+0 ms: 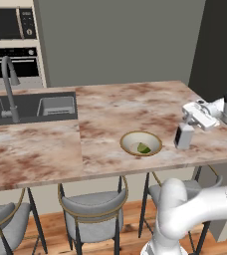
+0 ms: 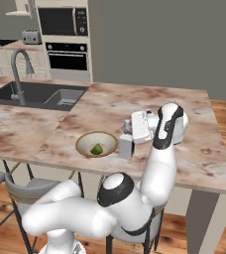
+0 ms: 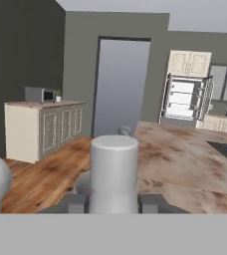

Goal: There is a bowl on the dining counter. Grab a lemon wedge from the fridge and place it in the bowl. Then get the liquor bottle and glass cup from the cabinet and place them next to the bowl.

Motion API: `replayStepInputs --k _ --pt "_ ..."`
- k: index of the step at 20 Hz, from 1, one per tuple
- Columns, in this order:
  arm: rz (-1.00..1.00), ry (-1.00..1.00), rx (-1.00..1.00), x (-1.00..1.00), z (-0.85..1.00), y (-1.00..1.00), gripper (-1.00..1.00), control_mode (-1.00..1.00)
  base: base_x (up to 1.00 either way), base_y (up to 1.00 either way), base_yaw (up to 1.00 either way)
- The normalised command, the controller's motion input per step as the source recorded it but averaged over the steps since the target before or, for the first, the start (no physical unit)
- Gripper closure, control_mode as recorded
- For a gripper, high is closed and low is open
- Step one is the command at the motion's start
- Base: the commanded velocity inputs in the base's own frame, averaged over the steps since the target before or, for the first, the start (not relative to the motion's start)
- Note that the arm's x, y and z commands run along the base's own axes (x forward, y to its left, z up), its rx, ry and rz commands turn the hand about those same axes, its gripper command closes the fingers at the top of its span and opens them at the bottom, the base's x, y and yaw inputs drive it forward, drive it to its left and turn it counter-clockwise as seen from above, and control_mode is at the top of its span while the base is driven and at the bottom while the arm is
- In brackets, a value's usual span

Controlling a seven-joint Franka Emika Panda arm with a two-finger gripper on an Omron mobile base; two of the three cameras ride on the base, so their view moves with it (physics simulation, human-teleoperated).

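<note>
On the dining counter (image 1: pixel 110 107) near its front edge sits a pale bowl (image 1: pixel 141 143) (image 2: pixel 96 145) with the small olive-yellow lemon wedge (image 1: pixel 144 148) (image 2: pixel 96 149) inside. Just right of the bowl stands the whitish liquor bottle (image 1: pixel 183 138) (image 2: pixel 125 147) (image 3: pixel 113 167), upright, its base at or barely above the stone. My gripper (image 1: pixel 184 130) (image 2: pixel 127 139) (image 3: pixel 113 201) reaches in sideways from the right and is shut on the bottle's neck. Far off in the hand view, the fridge (image 3: pixel 185 102) stands with its doors open. The glass cup is out of view.
A dark sink (image 1: pixel 33 107) and tall grey tap (image 1: pixel 8 87) occupy the counter's left part. Grey stools (image 1: pixel 93 211) stand under the front edge. Cream wall cupboards (image 3: pixel 187 63) hang above the fridge, and a low cream sideboard (image 3: pixel 43 127) lines the left wall.
</note>
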Motion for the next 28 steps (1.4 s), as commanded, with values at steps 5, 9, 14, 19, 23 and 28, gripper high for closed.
replayStepInputs --k 5,9,14,19,23,28 --pt "0.0 0.03 -0.02 0.54 -0.23 -0.06 1.0 -1.0 0.0 0.0 0.0" --pt "0.0 0.04 -0.01 0.58 -0.28 -0.02 1.0 -1.0 0.0 0.0 0.0" --pt "0.0 0.01 -0.02 0.44 -0.28 -0.09 1.0 -1.0 0.0 0.0 0.0" --pt "0.0 0.0 -0.04 0.39 -0.29 -0.12 1.0 -1.0 0.0 0.0 0.0" --pt "0.0 0.0 -0.04 0.42 -0.31 -0.1 1.0 -1.0 0.0 0.0 0.0" --pt "0.0 0.0 -0.03 0.4 -0.31 -0.05 1.0 -1.0 0.0 0.0 0.0"
